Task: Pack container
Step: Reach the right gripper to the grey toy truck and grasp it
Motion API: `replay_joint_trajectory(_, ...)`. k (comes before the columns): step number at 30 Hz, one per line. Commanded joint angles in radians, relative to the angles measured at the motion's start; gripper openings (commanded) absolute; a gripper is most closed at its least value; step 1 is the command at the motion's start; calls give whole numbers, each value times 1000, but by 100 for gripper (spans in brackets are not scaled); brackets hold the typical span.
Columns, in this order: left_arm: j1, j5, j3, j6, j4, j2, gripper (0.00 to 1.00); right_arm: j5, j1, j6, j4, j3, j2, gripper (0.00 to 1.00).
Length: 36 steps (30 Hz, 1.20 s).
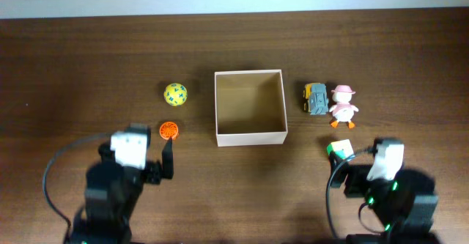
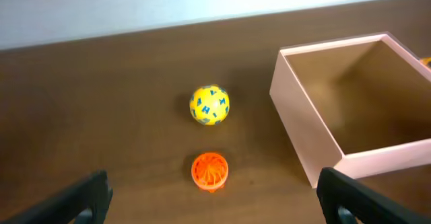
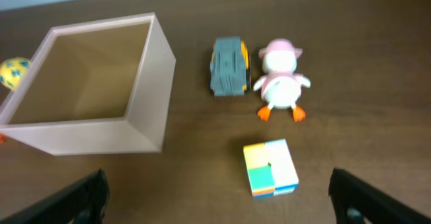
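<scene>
Place: robot lab bench
Surface: dark wood-grain table (image 1: 88, 53)
Rig: cabled left arm (image 1: 110, 193), right arm (image 1: 396, 204), nearside of container (image 1: 249, 136)
Props: ball (image 1: 175, 94), duck (image 1: 343, 105) flanking container

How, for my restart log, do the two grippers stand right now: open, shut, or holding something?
Left gripper: open, jaws wide apart, holding nothing.
Right gripper: open, jaws wide apart, holding nothing.

Both black arms sit low, wrists pointing forward. The black two-finger left gripper (image 1: 136, 152) and right gripper (image 3: 217, 183) each hold their jaws spread wide, empty.
</scene>
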Motion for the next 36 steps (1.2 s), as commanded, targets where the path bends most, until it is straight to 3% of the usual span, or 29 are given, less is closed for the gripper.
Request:
replay_joint_trajectory(1,-2,-9,176,-14,-75,186,99,-5,-6,6,-96,228,221,99)
replay_joint_trajectory(8,-2,-2,505,-14,-269,526,99,-26,-6,7,-523,832,741,99)
replay_joint_trajectory(12,6,9,542,-14,-251,622,99,-102,-6,7,-526,1004,943,99)
replay_joint_trajectory(19,65,19,542,-14,-243,743,99,-91,-5,6,-406,1025,1197,99)
replay_joint_trajectory(23,121,122,542,-14,-243,795,99,-86,2,6,-369,1025,1342,99)
replay_joint_trajectory(36,221,173,542,-14,-237,830,99,77,113,20,-251,1025,1637,86)
